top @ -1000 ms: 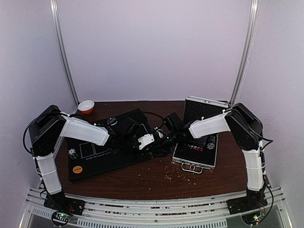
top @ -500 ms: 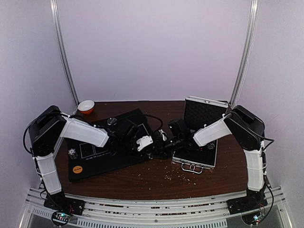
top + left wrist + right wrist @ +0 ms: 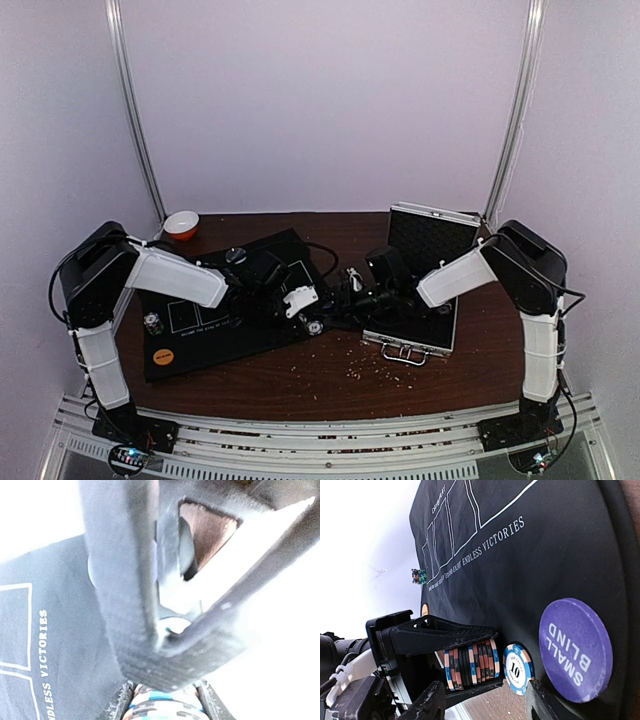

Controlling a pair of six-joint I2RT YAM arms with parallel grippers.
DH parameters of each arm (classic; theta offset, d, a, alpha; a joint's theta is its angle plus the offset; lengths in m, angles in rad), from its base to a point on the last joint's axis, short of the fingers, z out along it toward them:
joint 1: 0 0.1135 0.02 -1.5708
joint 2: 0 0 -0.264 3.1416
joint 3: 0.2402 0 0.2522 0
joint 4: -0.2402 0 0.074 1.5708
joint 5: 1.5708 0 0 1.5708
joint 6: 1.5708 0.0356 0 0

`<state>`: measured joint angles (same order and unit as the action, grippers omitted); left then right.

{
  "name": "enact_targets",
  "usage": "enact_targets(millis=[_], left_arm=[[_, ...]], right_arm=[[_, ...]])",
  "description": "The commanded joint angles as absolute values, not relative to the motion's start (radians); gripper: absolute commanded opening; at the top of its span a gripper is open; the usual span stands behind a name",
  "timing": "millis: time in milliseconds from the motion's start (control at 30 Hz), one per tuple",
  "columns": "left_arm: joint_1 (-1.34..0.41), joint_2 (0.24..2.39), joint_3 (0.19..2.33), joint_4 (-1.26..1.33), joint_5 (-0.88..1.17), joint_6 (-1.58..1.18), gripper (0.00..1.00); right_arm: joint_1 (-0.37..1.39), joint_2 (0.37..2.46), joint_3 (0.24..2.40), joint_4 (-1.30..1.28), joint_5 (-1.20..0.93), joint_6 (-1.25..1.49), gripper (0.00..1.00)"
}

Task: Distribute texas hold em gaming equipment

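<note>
One chip stack [image 3: 470, 665] | gripped sideways inside left gripper [image 3: 496, 656]

Left claw [image 3: 318, 321] and right claw [image 3: 338, 302] meet at the black mat [image 3: 205, 348], just beside the open silver case [image 3: 430, 240].

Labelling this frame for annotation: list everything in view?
mat: 1, black with white print, table's left half
chip row: 1, striped, clamped sideways at mat's edge
loose chip: 1, blue-and-white "10", on edge beside the row
small chip stack: 1, striped, mat's left side
purple disc: 1, "SMALL BLIND", mat's right edge
orange disc: 1, mat's near-left corner
case: 1, silver, black lining, open, right side
bowl: 1, orange-and-white, far left
crumbs: many, pale, before the case
table: 1, dark brown
left gripper: shut on chip row
right gripper: open, facing it
</note>
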<state>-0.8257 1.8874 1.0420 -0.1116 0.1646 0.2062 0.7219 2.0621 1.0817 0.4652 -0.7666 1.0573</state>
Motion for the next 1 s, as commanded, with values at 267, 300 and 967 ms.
enact_targets(millis=[267,300,967], left_arm=[[-0.81,1.88,1.14,-0.336,0.171,0.13,0.0],[-0.81,1.887,1.156,-0.34,0.173,0.125,0.0],[-0.849,1.993,1.345,-0.372,0.179,0.114,0.0]], right_arm=[[0.711,1.873,1.054,0.215,-0.63,0.889,0.58],[0.706,1.865,1.047,0.205,-0.628,0.883,0.58],[0.682,1.72,1.034,0.011,-0.508,0.761,0.58]])
